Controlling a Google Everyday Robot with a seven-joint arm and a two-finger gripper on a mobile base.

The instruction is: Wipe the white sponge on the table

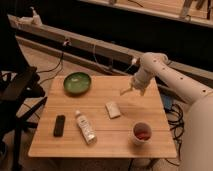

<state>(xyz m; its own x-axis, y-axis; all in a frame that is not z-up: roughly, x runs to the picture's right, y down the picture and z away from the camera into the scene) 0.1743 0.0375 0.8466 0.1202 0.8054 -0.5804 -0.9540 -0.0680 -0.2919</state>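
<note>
The white sponge [113, 109] is a small flat off-white pad lying near the middle of the light wooden table [50, 142]. My gripper [125, 91] hangs at the end of the white arm over the far right part of the table. It is above and to the right of the sponge and apart from it.
A green bowl [77, 82] sits at the far left of the table. A white bottle [85, 127] lies in the front middle, with a black flat object [59, 125] to its left. A white cup with red contents [142, 133] stands front right. A black chair [17, 90] is at the left.
</note>
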